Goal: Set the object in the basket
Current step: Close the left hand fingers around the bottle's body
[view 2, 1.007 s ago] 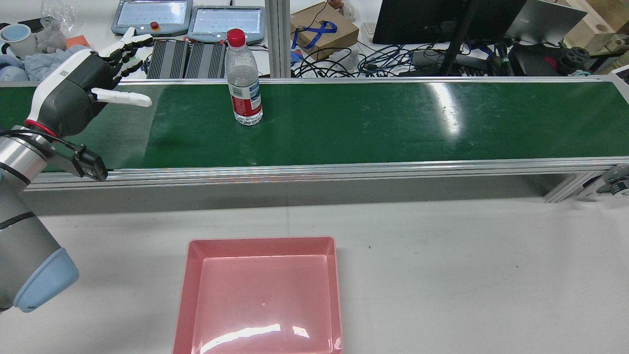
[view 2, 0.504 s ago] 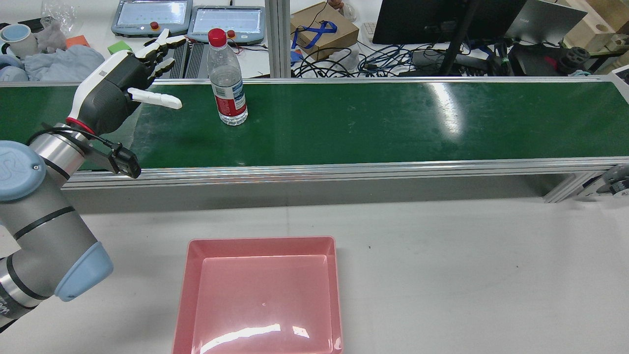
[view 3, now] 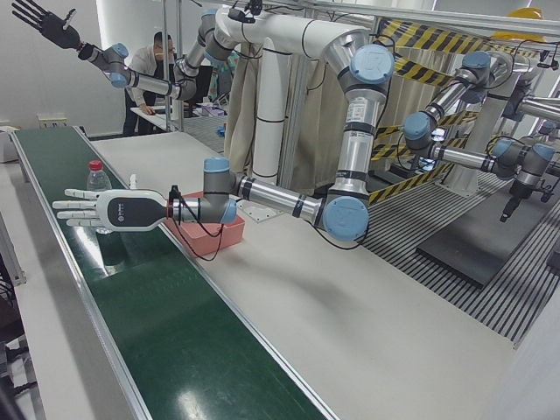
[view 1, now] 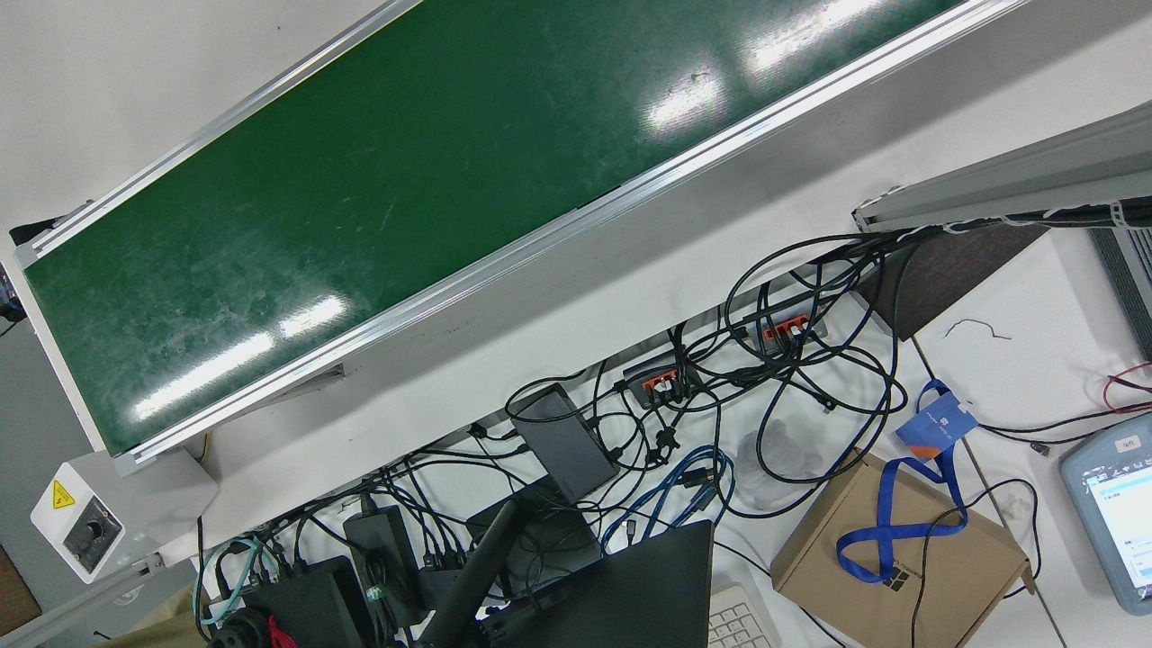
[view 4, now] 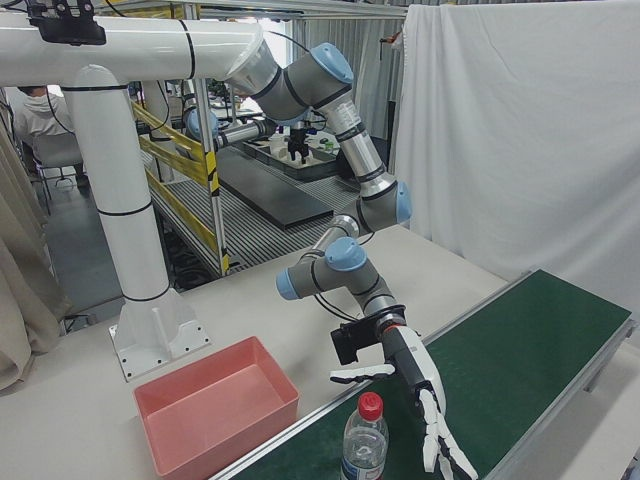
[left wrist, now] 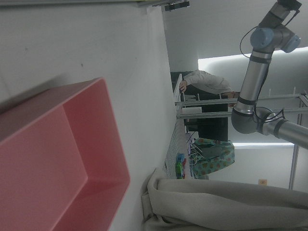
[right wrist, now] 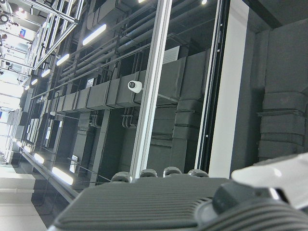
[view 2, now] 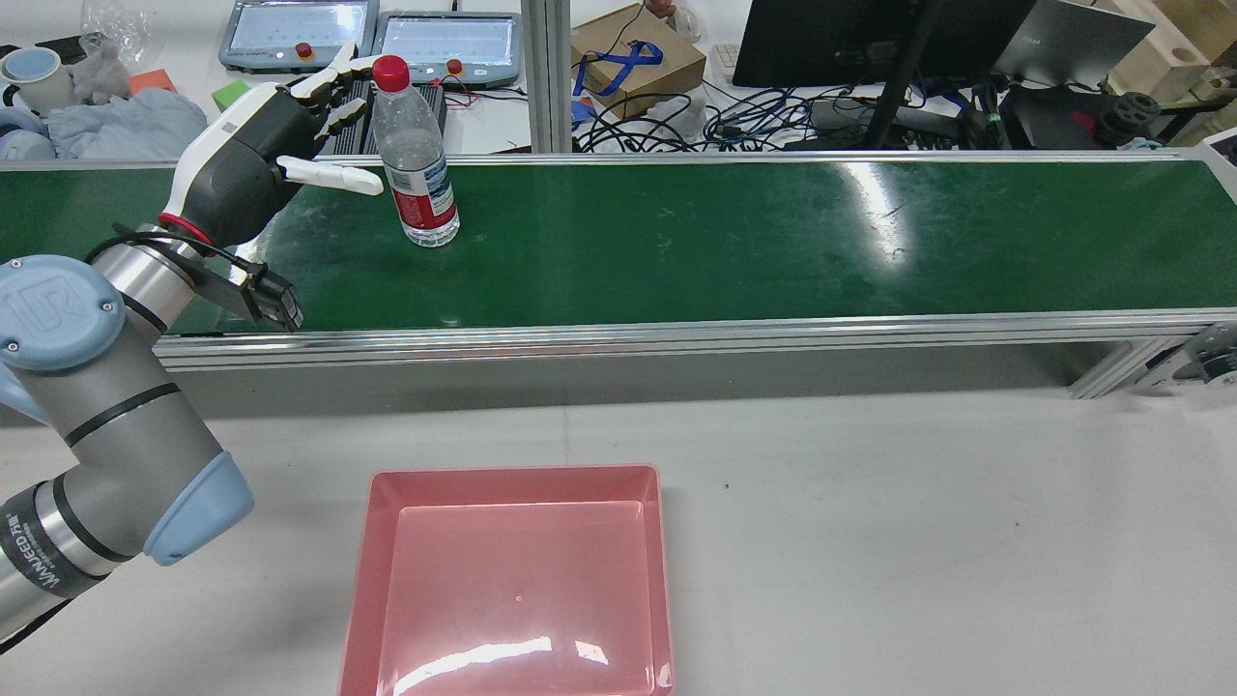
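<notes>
- Which step right now?
- Reaching in for the grab. Left hand [view 2: 261, 155] just beside the bottle [view 2: 417, 184], fingers spread wide, holding nothing. Thumb almost at the label; touching or not, cannot tell.
- And where exactly, the bottle?
- Upright on the green belt [view 2: 725, 232], toward the left end, red cap on top. Not in the basket [view 2: 512, 580] yet.
- And the basket?
- Pink, empty, down on the white table [view 2: 918, 532], on the near side of the belt.
- What next, probably?
- Slide a little more to the right, wrap the fingers round the middle of the bottle, squeeze softly. Then lift, carry toward the near side, lower into the basket.
- Anything tricky?
- Tall and thin, so easy to knock over with a bump. Clear plastic, likely slippery too.
- Anything in the way?
- Only the metal rail [view 2: 676, 333] along the near edge of the belt. Needs a lift over.
- Other stuff around?
- Two screens [view 2: 445, 43], cables [view 2: 773, 121] and a brown box [view 2: 638, 58] past the far side of the belt, well apart from the path.
- And the right hand [view 3: 44, 22]?
- High up in the air, fingers spread, holding nothing, far from the job.
</notes>
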### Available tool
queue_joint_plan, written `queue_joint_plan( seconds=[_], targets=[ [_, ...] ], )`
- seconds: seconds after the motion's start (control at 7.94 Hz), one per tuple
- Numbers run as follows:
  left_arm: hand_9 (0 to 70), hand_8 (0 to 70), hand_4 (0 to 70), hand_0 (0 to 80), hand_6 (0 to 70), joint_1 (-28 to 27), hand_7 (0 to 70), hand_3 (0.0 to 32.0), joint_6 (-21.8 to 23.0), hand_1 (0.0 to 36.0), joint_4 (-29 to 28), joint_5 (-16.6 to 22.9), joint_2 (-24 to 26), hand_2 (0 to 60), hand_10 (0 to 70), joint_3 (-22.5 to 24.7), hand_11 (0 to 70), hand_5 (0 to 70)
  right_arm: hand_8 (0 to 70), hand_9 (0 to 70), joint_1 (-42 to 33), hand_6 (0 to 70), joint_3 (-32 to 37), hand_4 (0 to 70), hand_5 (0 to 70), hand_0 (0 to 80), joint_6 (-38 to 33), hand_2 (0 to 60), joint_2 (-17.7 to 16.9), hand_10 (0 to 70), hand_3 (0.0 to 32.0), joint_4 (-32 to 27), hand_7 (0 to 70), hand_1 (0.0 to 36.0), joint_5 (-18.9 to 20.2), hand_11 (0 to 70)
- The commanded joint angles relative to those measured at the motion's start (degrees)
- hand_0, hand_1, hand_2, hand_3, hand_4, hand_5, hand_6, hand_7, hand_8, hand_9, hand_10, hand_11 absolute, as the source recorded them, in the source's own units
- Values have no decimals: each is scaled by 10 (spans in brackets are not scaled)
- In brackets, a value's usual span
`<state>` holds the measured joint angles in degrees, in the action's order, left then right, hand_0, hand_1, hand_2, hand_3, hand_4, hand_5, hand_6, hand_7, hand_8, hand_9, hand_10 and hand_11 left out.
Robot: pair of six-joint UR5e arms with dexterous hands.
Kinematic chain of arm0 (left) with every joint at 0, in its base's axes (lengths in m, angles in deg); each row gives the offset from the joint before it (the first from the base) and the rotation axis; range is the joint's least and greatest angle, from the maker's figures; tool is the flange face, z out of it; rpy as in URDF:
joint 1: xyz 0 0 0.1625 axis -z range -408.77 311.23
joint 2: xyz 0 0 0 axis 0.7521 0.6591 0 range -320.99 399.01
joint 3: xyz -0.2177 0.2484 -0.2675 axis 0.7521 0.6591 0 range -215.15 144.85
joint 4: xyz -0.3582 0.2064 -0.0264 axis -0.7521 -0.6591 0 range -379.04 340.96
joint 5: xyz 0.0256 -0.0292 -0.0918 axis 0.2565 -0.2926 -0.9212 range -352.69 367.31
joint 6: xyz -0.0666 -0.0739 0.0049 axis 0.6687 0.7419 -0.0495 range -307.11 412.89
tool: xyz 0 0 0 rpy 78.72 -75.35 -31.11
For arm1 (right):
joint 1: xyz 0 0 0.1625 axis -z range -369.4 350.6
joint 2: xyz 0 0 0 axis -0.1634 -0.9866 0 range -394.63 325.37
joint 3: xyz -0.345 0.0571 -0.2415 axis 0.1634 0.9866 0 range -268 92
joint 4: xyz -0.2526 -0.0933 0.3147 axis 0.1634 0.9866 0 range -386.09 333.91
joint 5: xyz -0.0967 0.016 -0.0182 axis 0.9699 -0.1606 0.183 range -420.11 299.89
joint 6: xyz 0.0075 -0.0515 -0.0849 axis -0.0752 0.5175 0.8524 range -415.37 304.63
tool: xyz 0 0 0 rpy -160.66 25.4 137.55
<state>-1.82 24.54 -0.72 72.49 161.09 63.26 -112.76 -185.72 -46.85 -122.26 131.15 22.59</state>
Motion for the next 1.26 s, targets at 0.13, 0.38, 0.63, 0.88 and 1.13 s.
queue_joint_plan(
  seconds=[0.13, 0.38, 0.63, 0.88, 1.13],
  targets=[
    [40, 12, 179, 481, 9, -5, 0, 0, -3, 110, 5, -1, 8, 0, 55, -9, 92, 122, 0, 0, 0, 0, -1, 0, 0, 0, 0, 0, 0, 0, 0, 0, 0, 0, 0, 0],
    [130, 78, 212, 476, 47, -2, 45, 0, -4, 146, 7, 1, 17, 200, 117, -9, 183, 198, 0, 0, 0, 0, -1, 0, 0, 0, 0, 0, 0, 0, 0, 0, 0, 0, 0, 0],
    [571, 397, 358, 515, 297, 1, 526, 0, -5, 101, 36, -2, 32, 48, 506, -7, 700, 517, 0, 0, 0, 0, -1, 0, 0, 0, 0, 0, 0, 0, 0, 0, 0, 0, 0, 0],
    [700, 700, 700, 800, 700, 14, 700, 0, -5, 360, 57, -2, 42, 600, 700, -2, 700, 700, 0, 0, -1, 0, -2, 0, 0, 0, 0, 0, -1, 0, 0, 0, 0, 0, 0, 0],
    [700, 700, 700, 800, 700, 16, 700, 0, 0, 360, 64, -1, 45, 600, 700, -1, 700, 700, 0, 0, -1, 0, -2, 0, 0, 0, 0, 0, 0, 0, 0, 0, 0, 0, 0, 0]
  ],
)
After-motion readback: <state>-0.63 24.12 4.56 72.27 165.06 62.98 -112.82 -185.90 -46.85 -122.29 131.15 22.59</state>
